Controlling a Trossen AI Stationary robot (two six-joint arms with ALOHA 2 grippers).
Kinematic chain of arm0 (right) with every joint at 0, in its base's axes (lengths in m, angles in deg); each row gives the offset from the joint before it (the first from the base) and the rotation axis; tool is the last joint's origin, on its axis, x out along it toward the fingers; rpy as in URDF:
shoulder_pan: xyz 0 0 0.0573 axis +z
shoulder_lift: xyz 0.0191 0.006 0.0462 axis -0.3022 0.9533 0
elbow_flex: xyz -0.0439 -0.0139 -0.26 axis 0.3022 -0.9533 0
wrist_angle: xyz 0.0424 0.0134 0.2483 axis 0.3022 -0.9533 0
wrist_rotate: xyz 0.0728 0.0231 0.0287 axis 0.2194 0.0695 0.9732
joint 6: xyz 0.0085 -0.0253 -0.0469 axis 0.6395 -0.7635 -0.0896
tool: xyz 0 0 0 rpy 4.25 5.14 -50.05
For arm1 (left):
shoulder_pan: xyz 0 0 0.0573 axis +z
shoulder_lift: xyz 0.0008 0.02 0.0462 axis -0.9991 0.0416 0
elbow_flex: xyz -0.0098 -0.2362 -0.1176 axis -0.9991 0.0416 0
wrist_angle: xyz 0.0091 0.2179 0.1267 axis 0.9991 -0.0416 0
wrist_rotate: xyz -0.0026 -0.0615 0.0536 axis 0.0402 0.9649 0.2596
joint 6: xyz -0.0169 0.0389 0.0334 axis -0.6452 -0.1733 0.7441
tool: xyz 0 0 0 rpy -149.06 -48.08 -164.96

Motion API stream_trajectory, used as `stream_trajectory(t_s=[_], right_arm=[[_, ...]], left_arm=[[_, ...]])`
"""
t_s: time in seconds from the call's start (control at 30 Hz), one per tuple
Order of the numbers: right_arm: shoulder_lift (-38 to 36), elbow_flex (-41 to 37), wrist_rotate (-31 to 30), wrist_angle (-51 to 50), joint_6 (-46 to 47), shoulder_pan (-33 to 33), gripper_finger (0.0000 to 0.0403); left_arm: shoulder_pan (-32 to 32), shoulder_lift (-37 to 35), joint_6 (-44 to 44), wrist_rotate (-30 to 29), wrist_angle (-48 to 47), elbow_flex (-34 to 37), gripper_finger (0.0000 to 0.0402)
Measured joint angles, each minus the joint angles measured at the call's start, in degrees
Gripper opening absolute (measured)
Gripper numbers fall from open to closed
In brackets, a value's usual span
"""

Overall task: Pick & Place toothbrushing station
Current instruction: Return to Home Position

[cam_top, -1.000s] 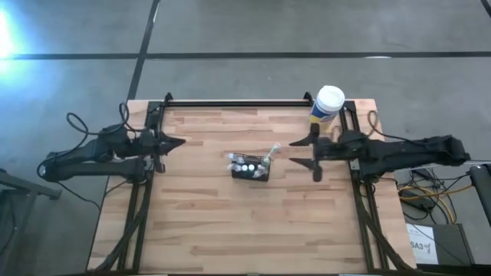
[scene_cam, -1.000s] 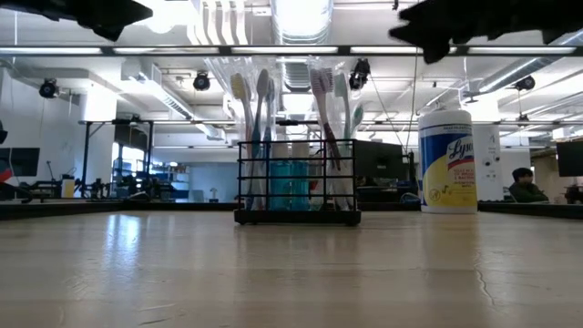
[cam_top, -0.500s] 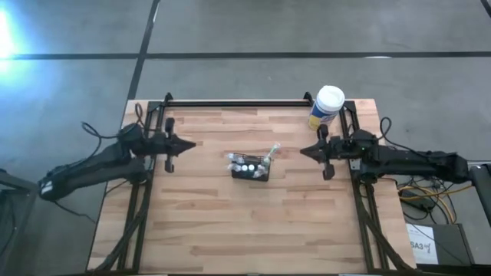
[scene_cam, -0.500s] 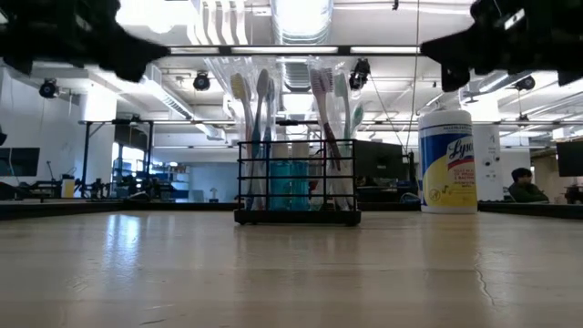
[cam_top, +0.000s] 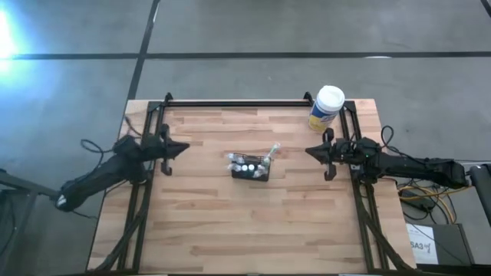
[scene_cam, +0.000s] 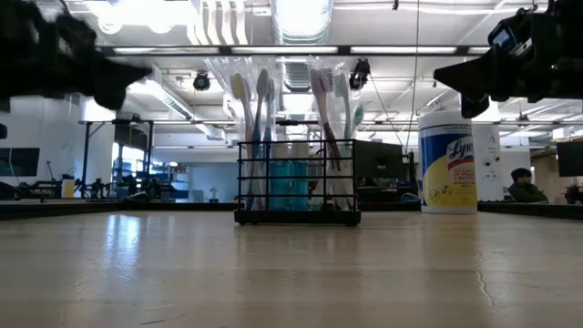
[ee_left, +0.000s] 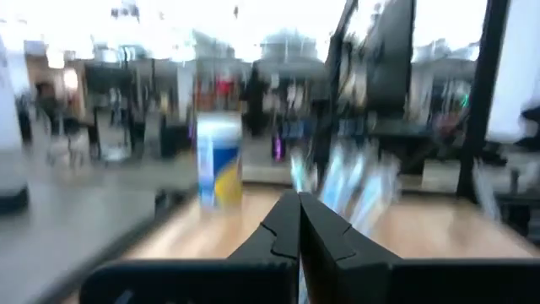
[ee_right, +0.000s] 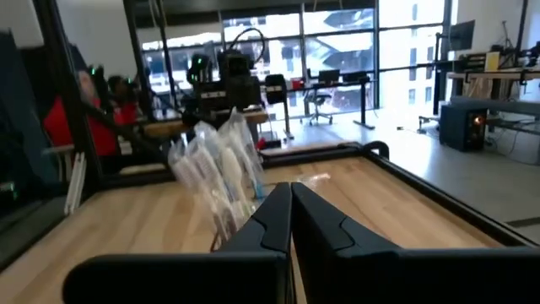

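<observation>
A bright workshop with ceiling lights and glass walls lies beyond the wooden table (cam_top: 230,222), and a person sits far off in the low view.

The black mesh holder box (cam_top: 255,175) stands upright mid-table. The toothbrushes (scene_cam: 260,118) rise out of it, heads up and leaning a little. Small white-topped round pieces (cam_top: 244,164) show inside it from above. So the placing looks finished, and what is left is parking the arms.

The left gripper (cam_top: 182,146) hangs above the table's left side. Its fingers are pressed together to a point and hold nothing. The holder lies ahead of its tip, well apart. The right gripper (cam_top: 308,150) mirrors it on the right side, fingers likewise closed and empty, with the holder ahead of it and equally clear. The box sits between the two tips, touched by neither.

To do this step well, each arm probably should:
- draw straight back along its own side rather than sweep across the middle, since the tall brush heads reach up toward gripper height in the low view;
- keep its fingers closed, so nothing can snag the wire mesh.

The right arm needs the most care. The yellow canister (cam_top: 327,106) stands near its gripper, off to the side toward the table's far edge, and a wide elbow swing there could tip it.
</observation>
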Motion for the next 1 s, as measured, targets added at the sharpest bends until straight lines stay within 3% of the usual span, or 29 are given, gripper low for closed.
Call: stream_trajectory(t_s=[0.57,1.0], right_arm=[[-0.07,0.0,-0.55,-3.7,-1.74,0.07,0.0008],[0.02,0.0,-0.53,-3.71,-1.61,0.07,0.0008]], left_arm=[[-0.38,2.46,-1.38,0.52,-2.37,2.29,0.0027],[-0.37,2.5,-1.36,0.47,-2.39,2.35,0.0025]])
